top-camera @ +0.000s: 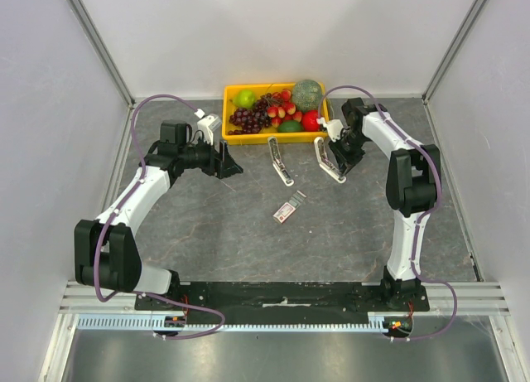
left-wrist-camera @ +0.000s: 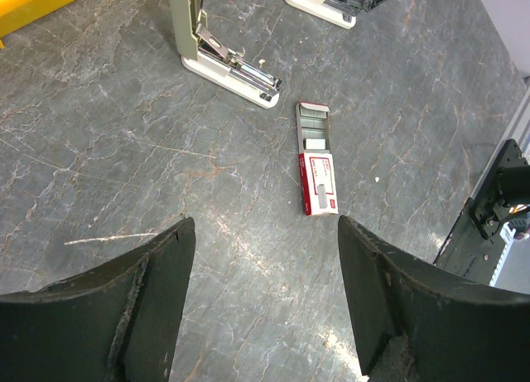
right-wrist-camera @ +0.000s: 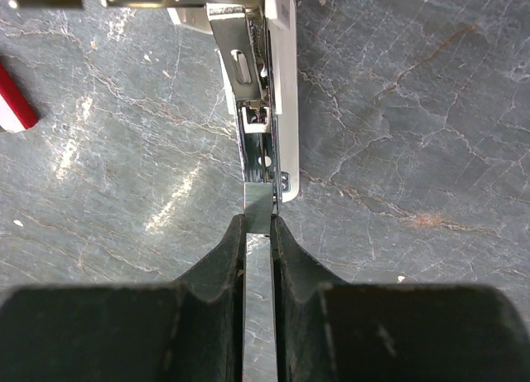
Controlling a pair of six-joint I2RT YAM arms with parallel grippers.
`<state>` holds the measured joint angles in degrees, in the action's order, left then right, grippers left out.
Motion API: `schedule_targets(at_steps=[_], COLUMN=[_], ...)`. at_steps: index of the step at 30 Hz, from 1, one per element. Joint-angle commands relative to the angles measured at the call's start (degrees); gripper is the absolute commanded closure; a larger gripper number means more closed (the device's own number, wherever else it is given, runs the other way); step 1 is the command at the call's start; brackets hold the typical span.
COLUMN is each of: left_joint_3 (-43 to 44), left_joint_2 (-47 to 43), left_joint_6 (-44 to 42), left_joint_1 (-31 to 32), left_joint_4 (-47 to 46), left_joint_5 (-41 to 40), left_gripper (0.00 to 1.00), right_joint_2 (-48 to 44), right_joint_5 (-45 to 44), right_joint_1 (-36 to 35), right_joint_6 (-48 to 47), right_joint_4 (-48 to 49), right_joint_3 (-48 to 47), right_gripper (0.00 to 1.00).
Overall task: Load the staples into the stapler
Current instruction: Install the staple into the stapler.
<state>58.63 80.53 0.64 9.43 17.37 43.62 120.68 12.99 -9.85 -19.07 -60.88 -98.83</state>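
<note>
Two white staplers lie opened on the table: one (top-camera: 280, 161) in the middle and one (top-camera: 329, 161) to its right. My right gripper (right-wrist-camera: 257, 224) is shut on a thin silvery staple strip (right-wrist-camera: 259, 208). It holds the strip's end at the front of the right stapler's open metal channel (right-wrist-camera: 258, 108). The red-and-white staple box (top-camera: 286, 210) lies slid open nearer the front, with silvery strips showing (left-wrist-camera: 315, 133). My left gripper (left-wrist-camera: 265, 233) is open and empty above the table, left of the middle stapler (left-wrist-camera: 228, 59).
A yellow tray (top-camera: 228, 108) of plastic fruit stands at the back, just behind the staplers. Grey walls close the table on three sides. The arm bases' rail (top-camera: 281, 295) runs along the front edge.
</note>
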Motion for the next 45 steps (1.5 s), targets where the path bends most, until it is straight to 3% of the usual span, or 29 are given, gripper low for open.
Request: schedule_targets(at_steps=[1, 31, 45], left_joint_3=[-0.18, -0.18, -0.10], left_joint_2=[0.41, 0.50, 0.50], left_joint_6=[-1.44, -1.52, -1.52], left_joint_1=[-0.29, -0.29, -0.29], left_joint_4=[-2.16, -2.16, -2.16], left_joint_5=[1.03, 1.03, 1.03], left_gripper=[0.24, 0.24, 0.24], right_joint_2=[-1.94, -1.85, -2.03], right_joint_5=[-1.04, -2.27, -3.50], right_joint_1=[-0.44, -1.40, -1.76], right_joint_6=[-0.09, -0.26, -0.09], right_joint_4=[0.15, 0.33, 0.59], right_joint_3=[-0.84, -0.84, -1.10], right_gripper=[0.93, 0.75, 0.74])
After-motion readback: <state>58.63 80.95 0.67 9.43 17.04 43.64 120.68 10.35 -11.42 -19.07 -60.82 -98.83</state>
